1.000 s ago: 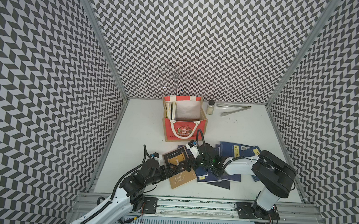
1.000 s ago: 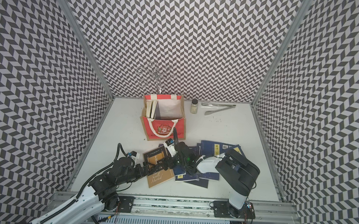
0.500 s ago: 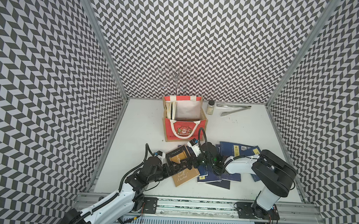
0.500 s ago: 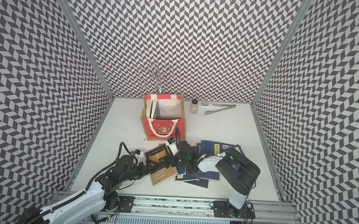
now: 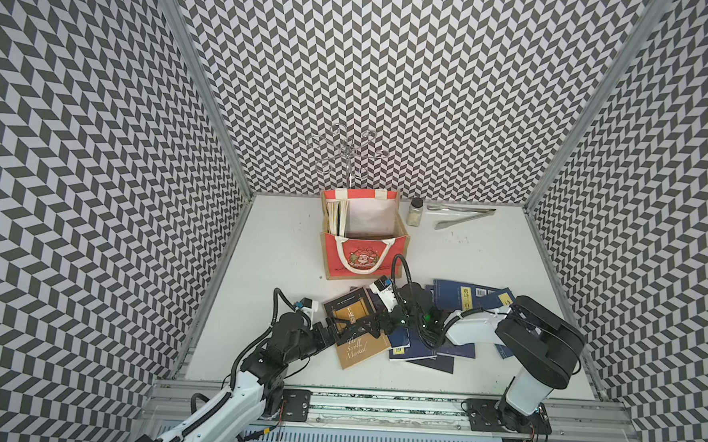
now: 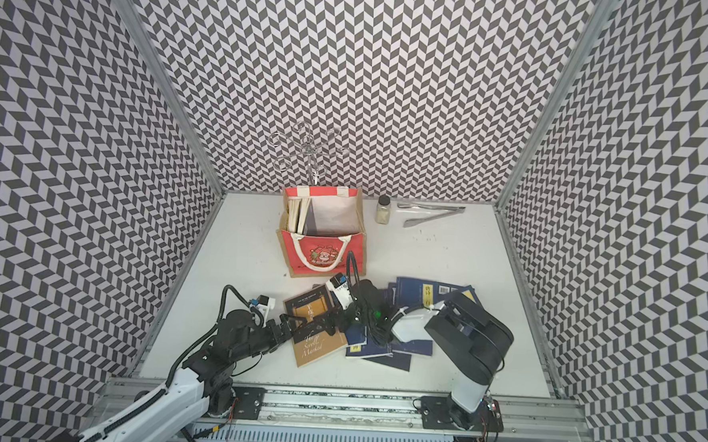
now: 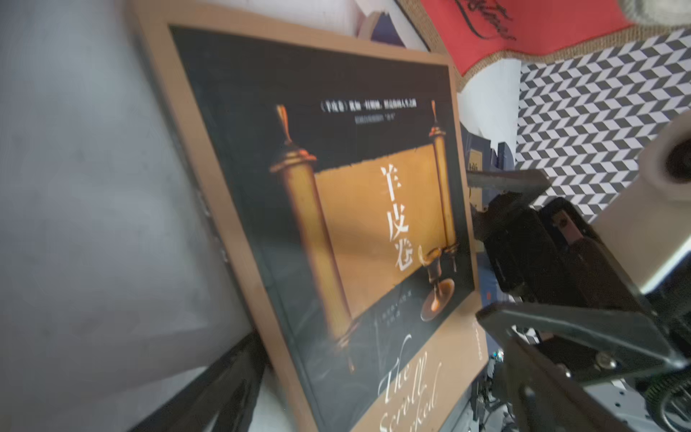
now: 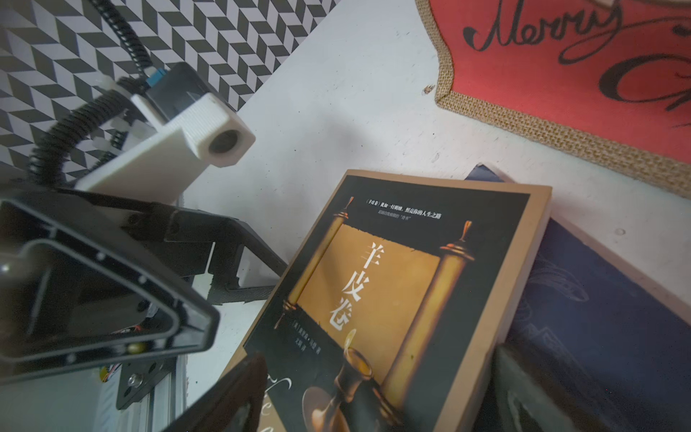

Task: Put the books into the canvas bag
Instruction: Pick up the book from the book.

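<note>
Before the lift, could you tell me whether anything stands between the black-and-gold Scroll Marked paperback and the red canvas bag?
Nothing visible does: bare white table lies between the black-and-gold paperback and the red jute-sided canvas bag; the right arm's wrist camera sits beside that path.

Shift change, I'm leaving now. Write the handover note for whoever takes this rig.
Left pincer: open, at the Scroll Marked book, nothing clearly gripped.
Right pincer: open, over the same book from the opposite side.
Canvas bag: upright, some books already standing inside.
Left to do: Scroll Marked book and the navy books on the table.
</note>
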Controlling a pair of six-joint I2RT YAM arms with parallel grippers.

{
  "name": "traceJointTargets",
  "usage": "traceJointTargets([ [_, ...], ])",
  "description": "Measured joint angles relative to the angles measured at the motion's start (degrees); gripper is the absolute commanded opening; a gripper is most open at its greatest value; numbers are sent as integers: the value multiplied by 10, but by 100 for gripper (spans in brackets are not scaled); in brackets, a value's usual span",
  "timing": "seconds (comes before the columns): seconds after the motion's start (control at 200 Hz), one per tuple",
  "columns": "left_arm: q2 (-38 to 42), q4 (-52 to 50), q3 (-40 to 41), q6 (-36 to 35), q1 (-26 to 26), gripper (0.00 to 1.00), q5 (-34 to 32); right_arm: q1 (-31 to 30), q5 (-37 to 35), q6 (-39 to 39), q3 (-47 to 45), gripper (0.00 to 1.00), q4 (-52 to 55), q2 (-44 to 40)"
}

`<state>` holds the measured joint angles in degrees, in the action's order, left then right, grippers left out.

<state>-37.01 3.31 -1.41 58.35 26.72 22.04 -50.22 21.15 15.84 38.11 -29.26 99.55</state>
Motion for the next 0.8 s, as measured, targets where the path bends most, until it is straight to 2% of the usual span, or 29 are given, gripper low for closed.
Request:
traceJointTargets([
  [0.07, -28, 19, -5, -5, -2, 89, 4, 2, 2, -2, -2, 90, 1, -4],
  [0.09, -34, 23, -5, -7, -2, 85, 5, 2, 2, -3, -3, 90, 1, -6],
  [0.14, -40, 26, -5, -8, -2, 66, 3, 2, 2, -4, -8, 90, 0, -10],
  [0.2, -42, 17, -4, -10, -3, 55, 2, 2, 3, -4, -14, 90, 1, -16],
  [0.376, -2, -4, -3, -16, -3, 45, 0, 2, 3, -4, -16, 90, 2, -19],
  [0.571, 49, -6, -3, -17, -3, 22, -1, 2, 11, -4, -17, 90, 2, -19],
  [0.726, 56, -6, -3, -22, -2, 1, -2, 2, 18, -5, -31, 90, 4, -34],
  [0.801, 44, -7, -6, -30, -2, 0, 0, 2, 23, -8, -42, 92, 10, -49],
])
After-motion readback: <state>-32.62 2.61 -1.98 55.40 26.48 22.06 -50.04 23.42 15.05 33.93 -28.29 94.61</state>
